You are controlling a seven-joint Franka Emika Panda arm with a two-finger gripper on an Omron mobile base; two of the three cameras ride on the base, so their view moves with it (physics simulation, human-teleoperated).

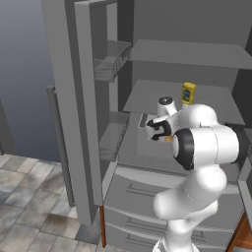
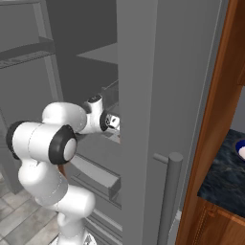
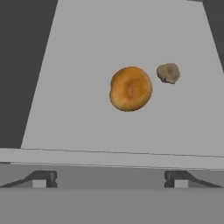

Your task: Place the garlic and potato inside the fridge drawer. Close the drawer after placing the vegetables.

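1. Your gripper (image 3: pixel 109 178) hangs over the grey fridge drawer (image 3: pixel 65 109), fingers spread wide, holding nothing.
2. The potato (image 3: pixel 130 88) lies on the drawer floor, nearly round, its long axis unclear.
3. The garlic (image 3: pixel 168 73) sits just right of it, apart.

From the hand cam I've got open air straight down to the fridge drawer (image 3: pixel 78 113) floor. Potato (image 3: pixel 131 88) sits mid-floor w/ garlic (image 3: pixel 168 73) just beside it, apart, not touching; bare floor all round both, esp. to the potato's left & nearer me. Drawer's front wall crosses below them. Fingertips (image 3: pixel 44 178) stand wide apart, nothing between. Base cams: fridge shelf (image 1: pixel 162 96) w/ yellow bottle (image 1: pixel 187 93) overhangs above the wrist; open fridge door (image 2: pixel 143 119) walls off the right.
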